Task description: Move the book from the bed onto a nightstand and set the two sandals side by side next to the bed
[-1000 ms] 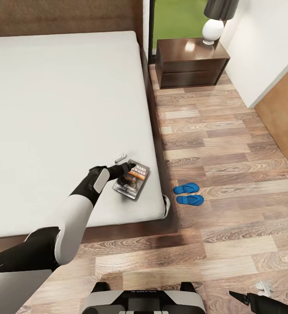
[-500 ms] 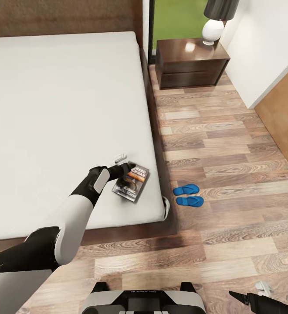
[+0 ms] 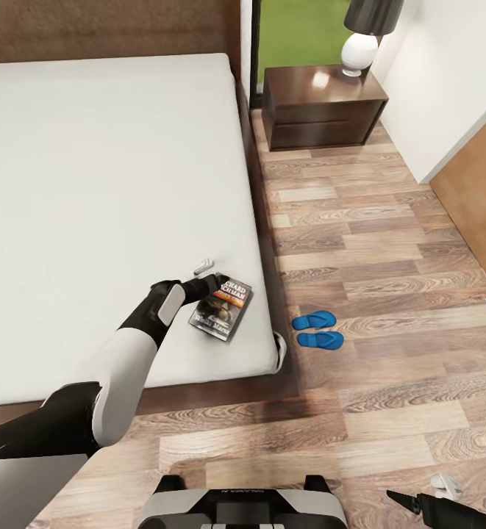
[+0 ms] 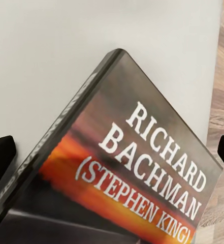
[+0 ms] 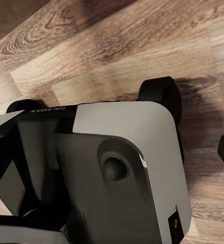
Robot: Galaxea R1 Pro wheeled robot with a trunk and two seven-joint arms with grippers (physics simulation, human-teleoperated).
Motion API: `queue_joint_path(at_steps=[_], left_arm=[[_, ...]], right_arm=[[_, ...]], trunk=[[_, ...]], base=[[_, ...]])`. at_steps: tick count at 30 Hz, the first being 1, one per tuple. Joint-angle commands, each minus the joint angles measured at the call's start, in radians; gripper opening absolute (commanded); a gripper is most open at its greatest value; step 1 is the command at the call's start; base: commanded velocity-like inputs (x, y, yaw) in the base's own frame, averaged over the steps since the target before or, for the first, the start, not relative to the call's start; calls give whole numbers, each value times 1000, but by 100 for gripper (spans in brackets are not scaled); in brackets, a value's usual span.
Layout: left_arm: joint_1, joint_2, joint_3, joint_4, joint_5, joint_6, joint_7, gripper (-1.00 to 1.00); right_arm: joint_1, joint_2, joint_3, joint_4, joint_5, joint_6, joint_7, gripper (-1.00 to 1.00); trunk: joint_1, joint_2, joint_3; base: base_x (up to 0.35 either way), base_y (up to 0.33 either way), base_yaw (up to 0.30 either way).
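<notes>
The book point(image 3: 221, 308) has slid a little away from the left gripper point(image 3: 212, 283); its wide fingers point(image 4: 1, 157) sit at both sides, not yet squeezing.

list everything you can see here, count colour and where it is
book: 1, dark grey cover with white lettering and an orange band, on the bed near its right edge, by the foot
bed: 1, white mattress on a dark brown frame, left half of the head view
sandals: 2, bright blue, side by side on the floor right of the bed
nightstand: 1, dark brown, two drawers, at the far wall right of the bed
lamp: 1, dark shade, white base, on the nightstand
floor: wood planks
left gripper: 1, black, at the book's upper left edge, fingers either side of the cover in the left wrist view
right gripper: 1, black, low at the head view's lower right, over the floor
robot base: 1, grey and black
</notes>
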Motion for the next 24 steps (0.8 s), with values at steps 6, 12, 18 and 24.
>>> queue_joint_path(at_steps=[6,12,18,24], left_arm=[[0,-1,8,-2,2,7,-2,100],[0,-1,8,-2,2,7,-3,100],[0,-1,7,-3,2,7,-3,100],[0,-1,8,-2,2,7,-3,100]], right_arm=[[0,0,-1,0,-5,10,4,100],[0,0,-1,-1,-5,10,3,100],[0,0,0,0,-5,10,3,100],[0,0,-1,0,-5,10,4,100]], trunk=[[0,0,0],[0,0,0],[0,0,0],[0,0,0]], base=[[102,0,0],[71,0,0],[8,0,0],[0,0,0]])
